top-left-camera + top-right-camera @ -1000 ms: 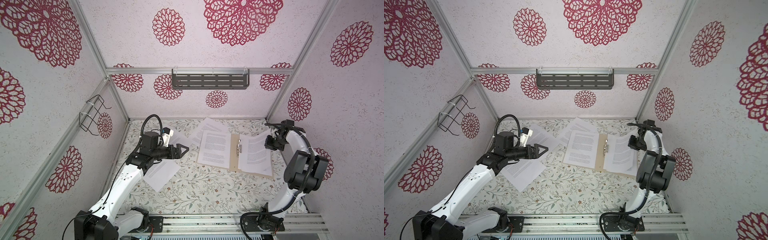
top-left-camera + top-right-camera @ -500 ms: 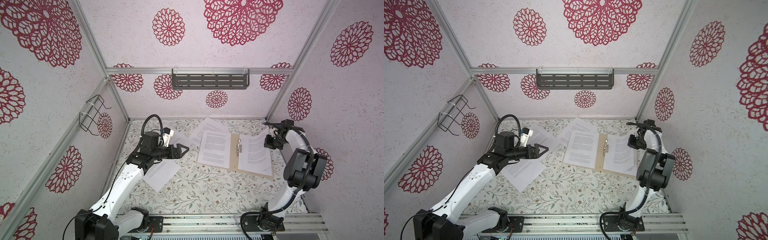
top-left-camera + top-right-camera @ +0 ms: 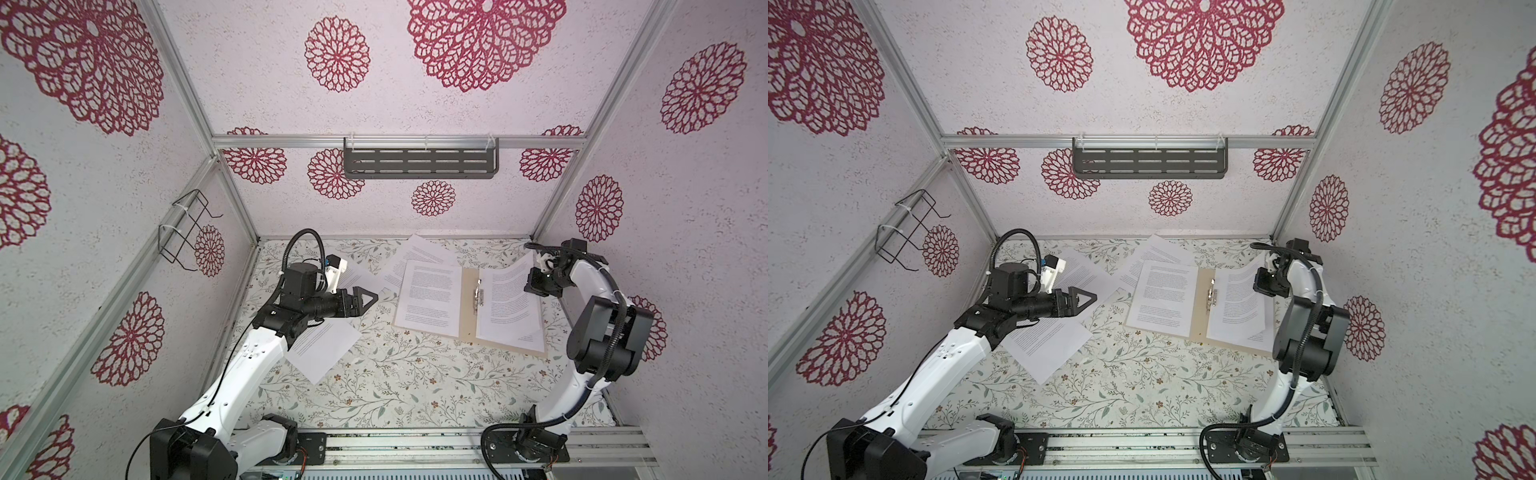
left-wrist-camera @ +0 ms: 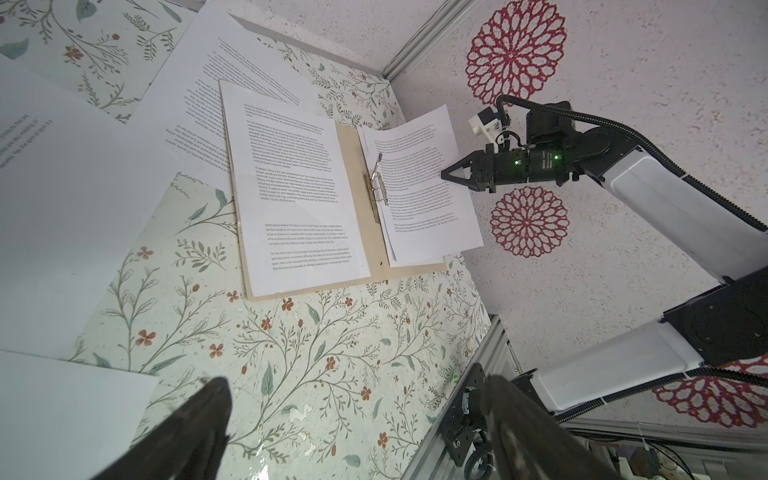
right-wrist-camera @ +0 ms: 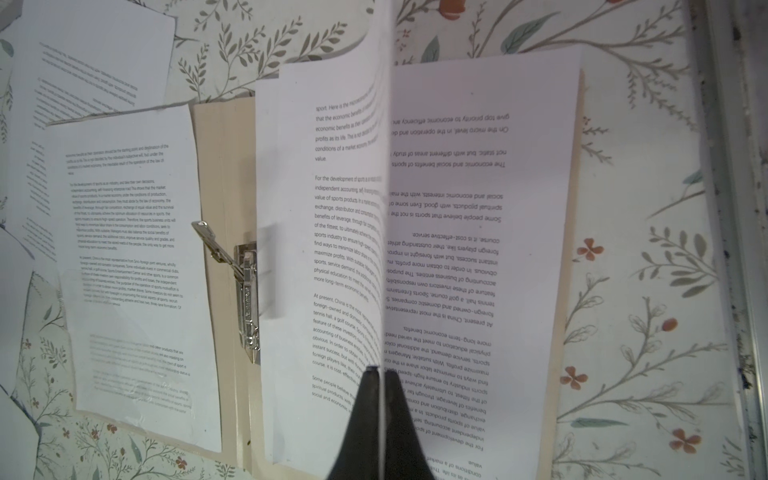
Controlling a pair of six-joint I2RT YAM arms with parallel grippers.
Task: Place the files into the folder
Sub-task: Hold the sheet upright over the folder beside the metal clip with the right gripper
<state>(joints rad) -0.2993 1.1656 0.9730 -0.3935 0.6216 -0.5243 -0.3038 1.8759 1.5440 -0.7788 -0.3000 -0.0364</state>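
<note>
The tan folder (image 3: pixel 468 303) (image 4: pixel 353 232) lies open at the table's back right, its metal fastener (image 5: pixel 247 299) at the spine. A printed sheet (image 3: pixel 428 299) lies on its left leaf. My right gripper (image 3: pixel 528 286) (image 5: pixel 379 370) is shut on the right edge of a sheet (image 5: pixel 324 208) over the right leaf and lifts that edge, so the paper curls. Another sheet (image 5: pixel 498 208) lies flat beneath it. My left gripper (image 3: pixel 370 298) (image 4: pixel 355 380) hovers open and empty left of the folder, above a loose sheet (image 3: pixel 361 274).
Loose sheets (image 3: pixel 324 353) lie by the left arm and behind the folder (image 3: pixel 424 251). A grey shelf (image 3: pixel 419 162) hangs on the back wall and a wire rack (image 3: pixel 187 232) on the left wall. An aluminium rail (image 3: pixel 415 444) edges the front.
My right gripper has edged slightly toward the back with the sheet's edge still in it. The left arm has not moved.
</note>
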